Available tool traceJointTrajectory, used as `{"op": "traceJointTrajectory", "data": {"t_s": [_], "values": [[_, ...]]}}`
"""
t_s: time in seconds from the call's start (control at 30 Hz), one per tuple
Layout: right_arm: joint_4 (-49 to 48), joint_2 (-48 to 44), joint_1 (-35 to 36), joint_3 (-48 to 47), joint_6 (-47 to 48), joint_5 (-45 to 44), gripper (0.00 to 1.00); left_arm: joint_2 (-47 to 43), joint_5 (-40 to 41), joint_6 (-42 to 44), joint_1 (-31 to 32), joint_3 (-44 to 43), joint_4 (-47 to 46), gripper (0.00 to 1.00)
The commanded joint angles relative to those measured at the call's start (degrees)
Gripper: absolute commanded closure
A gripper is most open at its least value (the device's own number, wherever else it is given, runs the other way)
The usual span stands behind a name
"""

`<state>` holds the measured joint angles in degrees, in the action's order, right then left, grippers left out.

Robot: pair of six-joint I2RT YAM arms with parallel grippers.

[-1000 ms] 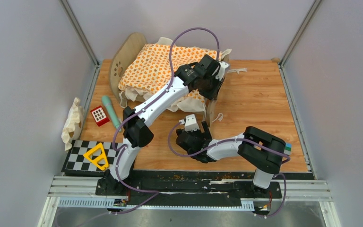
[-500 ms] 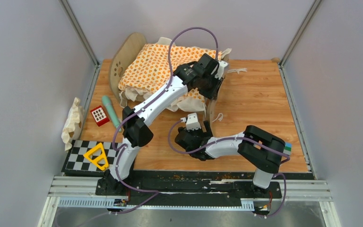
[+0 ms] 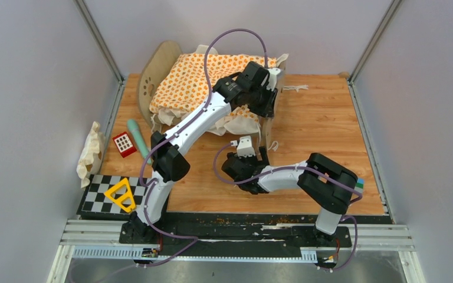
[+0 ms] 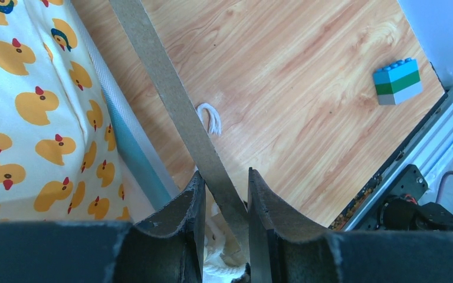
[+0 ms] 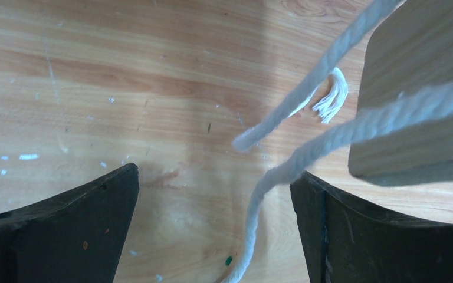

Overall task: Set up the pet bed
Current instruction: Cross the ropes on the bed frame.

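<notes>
The pet bed (image 3: 159, 66) stands at the back left of the wooden table, its light-wood end board upright. An orange duck-print cushion (image 3: 206, 79) is draped over it. My left gripper (image 3: 269, 103) is shut on the top edge of the bed's right end board (image 3: 265, 134). In the left wrist view that board's edge (image 4: 168, 94) runs between the fingers of my left gripper (image 4: 221, 191), beside the striped base (image 4: 127, 138). My right gripper (image 3: 258, 154) stands open low by the board's near corner (image 5: 424, 100). A white tie cord (image 5: 289, 162) hangs between the fingers of my right gripper (image 5: 212, 221).
Left of the bed lie a cream cloth bundle (image 3: 89, 150), a red-and-white block (image 3: 123, 144) and a teal stick (image 3: 137, 137). A yellow triangle (image 3: 120, 194) rests on a checkerboard mat (image 3: 94, 200). A blue-green brick (image 4: 397, 81) sits near the right front edge. Walls enclose three sides.
My left gripper has drawn the right end board and cushion a little toward the back. My right gripper has moved a little toward the back and rightward, closer to the board's near corner.
</notes>
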<state>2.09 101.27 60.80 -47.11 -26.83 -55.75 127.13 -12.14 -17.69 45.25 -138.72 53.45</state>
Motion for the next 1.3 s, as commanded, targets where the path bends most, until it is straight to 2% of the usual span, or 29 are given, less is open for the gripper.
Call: {"op": "traceJointTrajectory", "data": {"t_s": [0.0, 0.23, 0.33, 0.6, 0.67, 0.7, 0.77, 0.8, 1.1, 1.27], "values": [[-5.1, 1.3, -1.9, -2.4, 2.8, 0.3, 0.0, -3.0, -3.0, 4.3, -1.7, -5.0, -12.0, 1.0], [-11.8, 2.3, -4.9, -2.4, 9.1, 5.2, 0.02, -4.2, -3.2, 4.9, -1.7, -3.9, -11.7, 1.0], [-15.4, 1.5, -6.2, -0.8, 11.7, 10.0, 0.09, -4.3, -3.4, 5.2, -1.7, -3.5, -11.1, 1.0], [-22.6, -1.8, -7.7, 3.7, 16.8, 20.9, 0.53, -4.5, -4.4, 6.4, -1.7, -2.9, -9.6, 1.0], [-23.0, -4.2, -8.0, 5.3, 17.2, 23.1, 0.71, -4.6, -4.7, 6.8, -1.7, -2.9, -9.2, 1.0], [-22.8, -5.4, -8.1, 6.0, 17.4, 24.3, 0.82, -4.5, -5.2, 7.1, -1.7, -2.9, -9.0, 1.0], [-20.9, -8.1, -8.2, 6.9, 17.6, 26.7, 0.97, -4.4, -5.8, 7.4, -1.7, -2.7, -8.5, 1.0], [-19.3, -9.8, -8.3, 7.1, 17.9, 28.4, 1.0, -4.4, -6.2, 7.6, -1.7, -2.4, -8.5, 1.0], [-5.8, -21.0, -7.7, 9.8, 15.2, 42.7, 1.0, -3.2, -9.4, 9.3, -1.7, -0.1, -8.8, 1.0], [1.7, -26.1, -6.0, 11.4, 12.8, 45.0, 1.0, -1.9, -10.3, 9.7, -1.7, 0.1, -8.8, 1.0]]}}
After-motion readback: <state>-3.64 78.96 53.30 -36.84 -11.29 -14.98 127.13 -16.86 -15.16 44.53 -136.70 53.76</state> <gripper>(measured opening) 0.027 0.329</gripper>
